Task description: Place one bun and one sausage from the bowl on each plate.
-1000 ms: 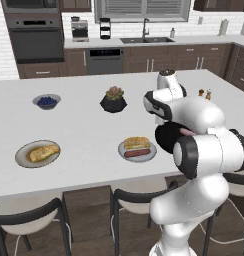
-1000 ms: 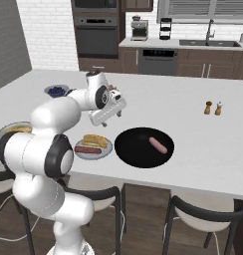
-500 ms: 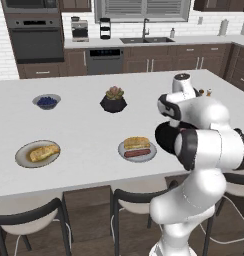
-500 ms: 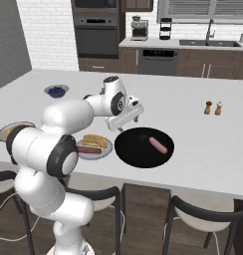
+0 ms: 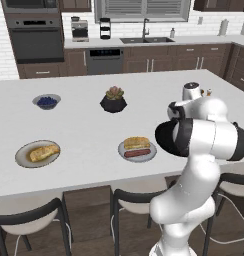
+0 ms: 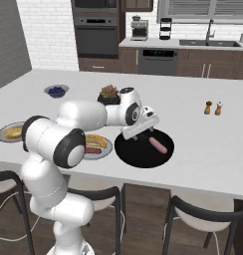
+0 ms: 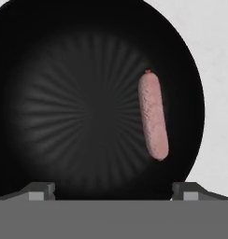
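My gripper [image 6: 143,133] hangs open and empty over the left part of the black bowl [image 6: 143,152]. One reddish sausage [image 6: 157,145] lies in the bowl's right half. From the hand, the sausage [image 7: 153,115] lies right of the bowl's [image 7: 78,116] centre, and my gripper [image 7: 114,191] stands wide apart below it. The light grey plate [image 6: 104,149] carries a bun [image 6: 96,140] and a sausage [image 6: 92,149]. In the left base view that plate [image 5: 150,154] holds its bun [image 5: 137,143] and sausage [image 5: 137,152]. The beige-rimmed plate [image 5: 21,159] holds a bun [image 5: 44,152].
A small bowl of blue berries [image 5: 46,101] and a black plant pot [image 5: 113,100] stand farther back on the island. Salt and pepper shakers [image 6: 213,107] stand to the right. Dark stools [image 6: 203,214] line the front edge.
My arm has swung to the right, from above the grey plate to above the black bowl. The gripper has stayed open and empty.
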